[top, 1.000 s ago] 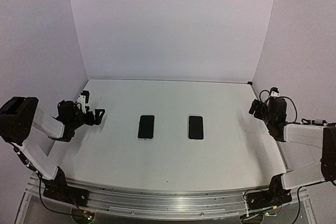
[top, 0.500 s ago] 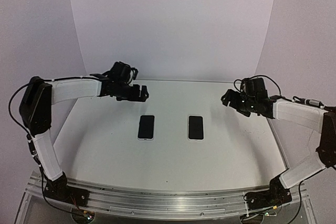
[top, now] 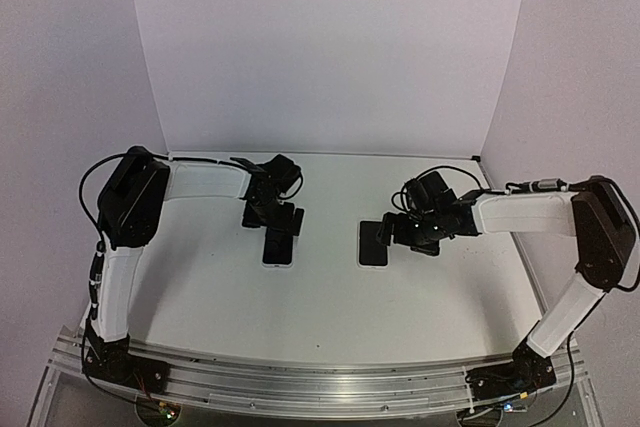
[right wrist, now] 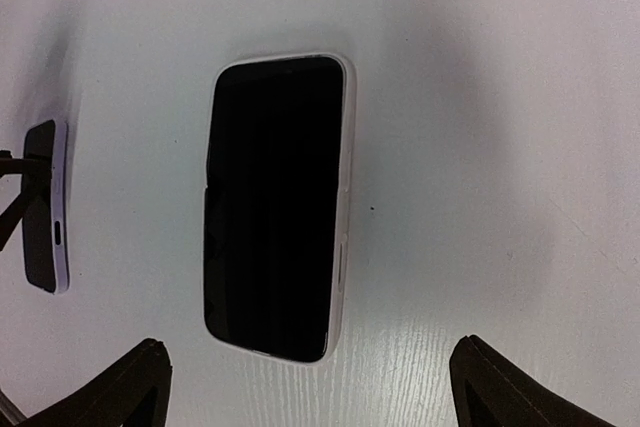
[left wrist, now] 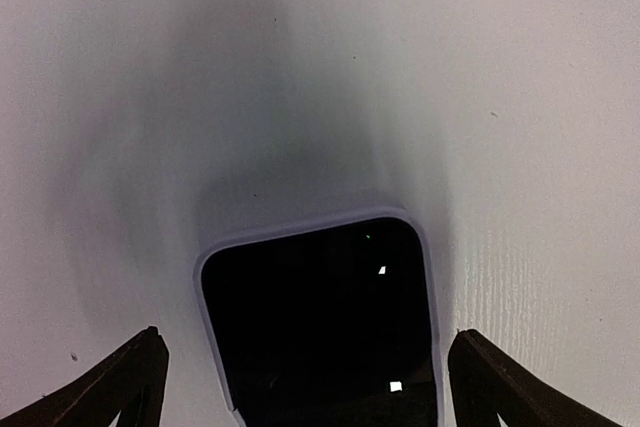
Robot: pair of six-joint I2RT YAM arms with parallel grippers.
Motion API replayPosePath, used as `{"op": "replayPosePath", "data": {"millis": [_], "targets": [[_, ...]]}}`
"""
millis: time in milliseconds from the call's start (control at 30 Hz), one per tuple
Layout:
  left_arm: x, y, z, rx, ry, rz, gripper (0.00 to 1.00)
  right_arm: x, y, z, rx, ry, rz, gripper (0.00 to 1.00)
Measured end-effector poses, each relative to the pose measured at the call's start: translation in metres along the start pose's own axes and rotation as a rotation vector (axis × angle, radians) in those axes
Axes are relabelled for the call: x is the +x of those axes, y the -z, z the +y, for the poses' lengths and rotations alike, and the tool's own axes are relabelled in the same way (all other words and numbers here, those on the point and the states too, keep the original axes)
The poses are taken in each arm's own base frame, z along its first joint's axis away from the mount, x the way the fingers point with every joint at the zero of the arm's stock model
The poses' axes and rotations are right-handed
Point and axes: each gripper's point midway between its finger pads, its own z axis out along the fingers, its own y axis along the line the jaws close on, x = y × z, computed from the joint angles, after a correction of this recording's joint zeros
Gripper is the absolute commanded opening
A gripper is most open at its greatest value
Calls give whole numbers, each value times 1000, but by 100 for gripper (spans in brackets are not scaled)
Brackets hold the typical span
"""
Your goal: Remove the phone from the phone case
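Observation:
Two black-screened phones lie flat mid-table, each with a light case rim: the left phone (top: 279, 246) and the right phone (top: 373, 243). My left gripper (top: 273, 218) hangs open over the far end of the left phone; in the left wrist view its fingers straddle that phone's end (left wrist: 318, 322) without touching it. My right gripper (top: 397, 234) is open just right of the right phone. In the right wrist view that phone (right wrist: 275, 207) lies ahead of the spread fingers, with its near end between them. Both grippers are empty.
The left phone also shows edge-on at the left of the right wrist view (right wrist: 45, 207). White walls enclose the white table (top: 330, 317) at the back and sides. The arm bases and a metal rail (top: 320, 387) run along the near edge.
Both arms swung in from the table's sides and came down. The left gripper now hovers over the left phone and the right gripper sits beside the right phone. The phones have not moved.

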Motion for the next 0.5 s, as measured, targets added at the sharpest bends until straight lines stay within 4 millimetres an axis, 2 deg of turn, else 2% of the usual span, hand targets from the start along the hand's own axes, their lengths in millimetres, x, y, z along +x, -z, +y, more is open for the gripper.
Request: {"op": "replayPosePath", "data": {"millis": [300, 367, 500], "targets": [[10, -9, -7, 13, 16, 29, 99, 4, -7, 8, -7, 14, 23, 98], [13, -12, -7, 11, 20, 35, 93, 5, -8, 8, -5, 14, 27, 98], [13, -14, -7, 7, 31, 29, 70, 5, -8, 9, -6, 16, 28, 98]]}}
